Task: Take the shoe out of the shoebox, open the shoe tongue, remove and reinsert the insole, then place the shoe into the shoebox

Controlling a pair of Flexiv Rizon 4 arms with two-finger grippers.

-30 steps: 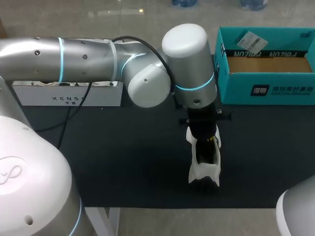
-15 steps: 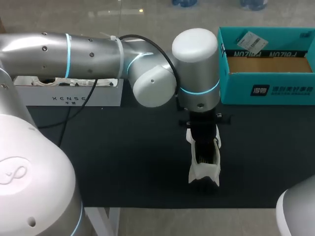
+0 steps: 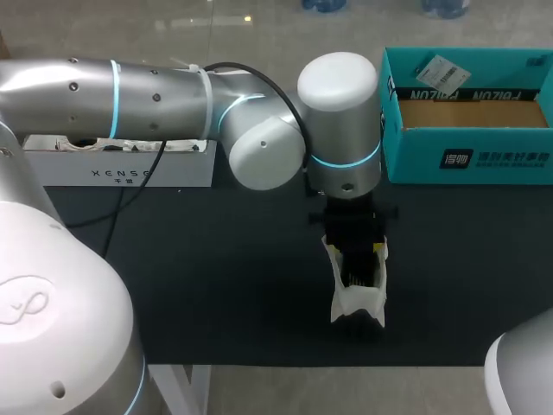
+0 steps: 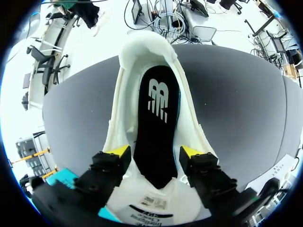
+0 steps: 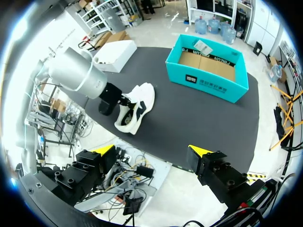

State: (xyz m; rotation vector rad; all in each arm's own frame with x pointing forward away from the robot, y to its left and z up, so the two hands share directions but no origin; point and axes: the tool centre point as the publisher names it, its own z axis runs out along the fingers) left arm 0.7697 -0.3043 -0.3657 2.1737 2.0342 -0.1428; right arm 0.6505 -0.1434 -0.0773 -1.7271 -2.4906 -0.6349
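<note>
Seemingly released, the left gripper (image 4: pixel 155 152) straddles the insole (image 4: pixel 156 109), hiding part of the shoe (image 3: pixel 354 303); a white box (image 3: pixel 121 169) lies well apart. The teal shoebox (image 3: pixel 471 160) holds a tag (image 3: pixel 441 69); the right gripper (image 5: pixel 151 150) gapes.

Bright, even light falls from overhead. In the head view the left arm (image 3: pixel 155 95) carries soft highlights on its pale casing, and shadows hardly show on the dark table (image 3: pixel 216 285). In the left wrist view the shoe (image 4: pixel 142 61) glares almost white around its dull black insole (image 4: pixel 158 127). In the right wrist view the teal shoebox (image 5: pixel 208 82) is evenly lit.
</note>
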